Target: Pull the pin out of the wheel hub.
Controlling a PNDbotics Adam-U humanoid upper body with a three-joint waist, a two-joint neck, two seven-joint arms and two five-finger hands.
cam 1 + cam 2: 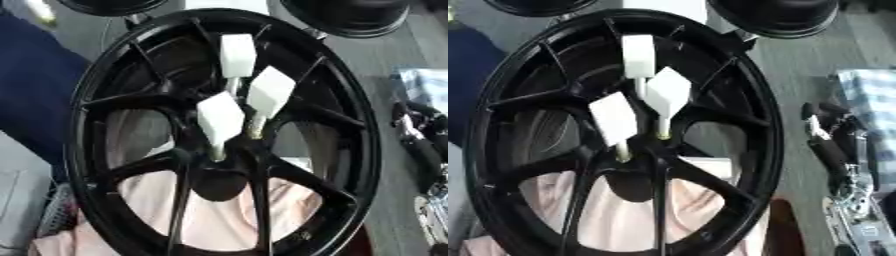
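In the left eye view a black wheel hub fills the frame, with three white-headed pins standing from its centre, their thin shafts seated around the middle hole. The right hand is in sight, its fingers partly open; the pull looks not yet begun, and the next move calls for reaching in to pinch one white head. The right eye view shows this dark jointed hand at the right edge, while pink cloth behind the spokes hides the surface beneath.
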